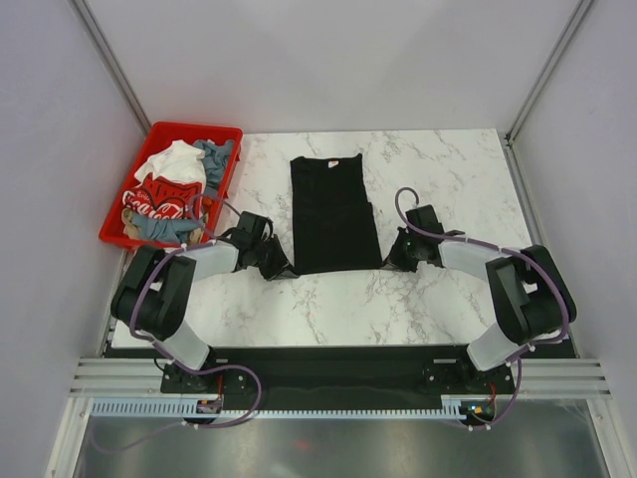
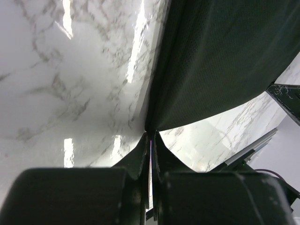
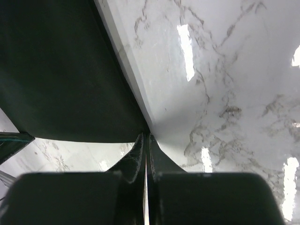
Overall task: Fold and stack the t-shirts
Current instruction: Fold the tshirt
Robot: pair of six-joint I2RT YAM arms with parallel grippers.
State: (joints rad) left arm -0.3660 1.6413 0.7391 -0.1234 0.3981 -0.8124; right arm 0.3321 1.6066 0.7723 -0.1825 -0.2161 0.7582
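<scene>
A black t-shirt (image 1: 332, 211) lies on the marble table as a long narrow strip, sleeves folded in, neck at the far end. My left gripper (image 1: 280, 267) is shut on its near left corner; the left wrist view shows the cloth (image 2: 215, 65) rising from the pinched fingertips (image 2: 151, 136). My right gripper (image 1: 391, 261) is shut on the near right corner; the right wrist view shows the cloth (image 3: 61, 70) leaving its tips (image 3: 146, 136). The near hem hangs slightly lifted between them. White, red Coca-Cola and grey-blue tees (image 1: 169, 194) lie heaped in the bin.
A red plastic bin (image 1: 204, 130) sits at the table's far left edge. Grey walls enclose the table on three sides. Bare marble (image 1: 448, 169) lies to the right of the shirt and in front of it (image 1: 338, 309).
</scene>
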